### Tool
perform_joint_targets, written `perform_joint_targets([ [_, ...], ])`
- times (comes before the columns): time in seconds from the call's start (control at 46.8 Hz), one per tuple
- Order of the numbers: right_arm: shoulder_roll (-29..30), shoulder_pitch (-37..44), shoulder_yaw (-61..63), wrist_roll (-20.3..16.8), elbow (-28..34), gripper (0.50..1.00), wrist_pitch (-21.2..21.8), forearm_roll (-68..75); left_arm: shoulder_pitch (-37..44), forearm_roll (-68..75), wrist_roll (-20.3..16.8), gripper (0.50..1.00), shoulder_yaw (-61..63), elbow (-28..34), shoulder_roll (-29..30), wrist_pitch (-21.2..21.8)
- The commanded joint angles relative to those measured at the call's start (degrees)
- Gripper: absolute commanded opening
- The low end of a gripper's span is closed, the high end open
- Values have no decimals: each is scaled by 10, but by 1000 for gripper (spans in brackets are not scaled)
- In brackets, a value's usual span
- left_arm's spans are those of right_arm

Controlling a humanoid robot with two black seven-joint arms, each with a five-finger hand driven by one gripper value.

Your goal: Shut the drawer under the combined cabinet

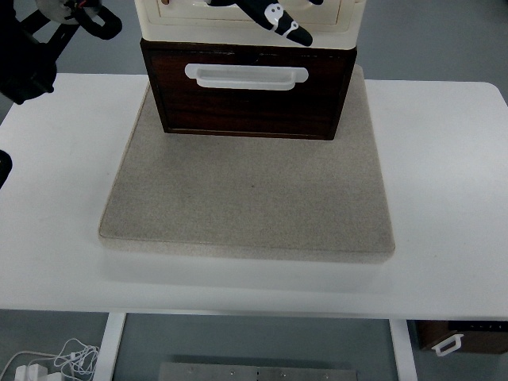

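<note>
White desk (444,198), beige mat (246,198) centred. Dark drawer (250,99) at mat's far edge, under cream cabinet (246,16), shut flush; handle (246,75) runs left-right. Left hand (48,36) at far-left corner, grip unclear; drawer lies to its right. No push left to make.

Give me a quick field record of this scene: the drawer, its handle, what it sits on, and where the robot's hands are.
drawer: dark brown wooden drawer under the cream cabinet, front facing the camera
handle: white plastic bar handle, centred on the drawer front, untouched
base: beige square stone slab on the white table
left hand: black robot hand at upper left, off the drawer
right hand: not in view
over cabinet: black robot gripper fingers
</note>
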Motion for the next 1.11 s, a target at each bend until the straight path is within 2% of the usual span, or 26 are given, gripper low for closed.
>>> perform_joint_targets([
  [0.0,0,0,-1,0,-1,952,0,0,-11,1,-26,1000,-43,21,-8,0],
  [0.192,0,0,0,0,0,952,0,0,-24,0,-108,1000,-114,55,-1,0],
  [0.427,0,0,-1,0,-1,952,0,0,-25,-1,-148,1000,-226,148,7,21],
  [0.705,0,0,0,0,0,952,0,0,-25,-36,-158,1000,-235,207,58,102],
  [0.876,0,0,0,0,0,952,0,0,-24,-31,-179,1000,-233,255,61,201],
  [1.089,0,0,1,0,0,952,0,0,-17,-43,-178,1000,-204,331,80,220],
])
